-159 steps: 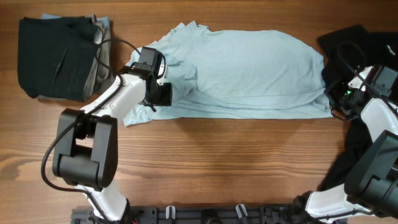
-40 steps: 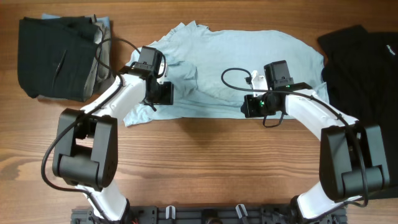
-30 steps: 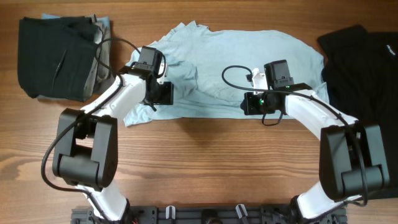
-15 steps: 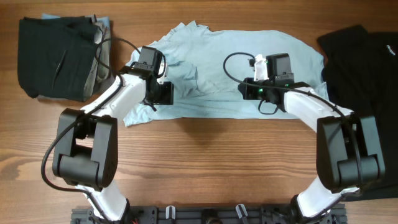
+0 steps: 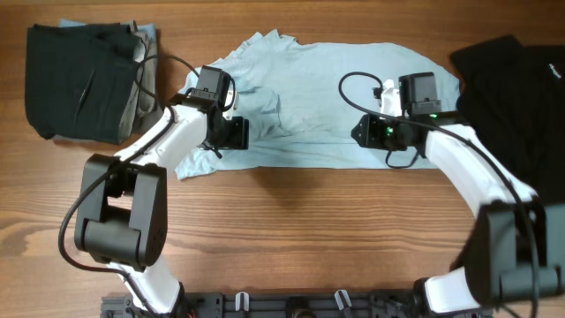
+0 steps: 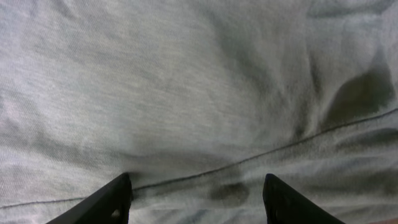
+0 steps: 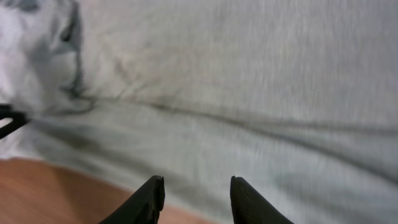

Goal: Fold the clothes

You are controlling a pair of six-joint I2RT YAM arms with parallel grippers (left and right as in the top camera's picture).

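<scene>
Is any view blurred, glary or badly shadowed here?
Overhead: sharp except the motion-blurred right arm, evenly lit, only soft shadows on the table, no glare. Left wrist: light-blue T-shirt slightly soft, fingertips dark silhouettes. Right wrist: the shirt's weave looks smeared, the blurriest view.

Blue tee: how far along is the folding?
Done: a folded dark stack sits at the table's far left corner. In hand: the light-blue T-shirt lies spread out, wrinkled; the left gripper and right gripper both hover open over its near half, holding nothing. Left: fold that shirt, then the black T-shirt lying loose at the right.
</scene>
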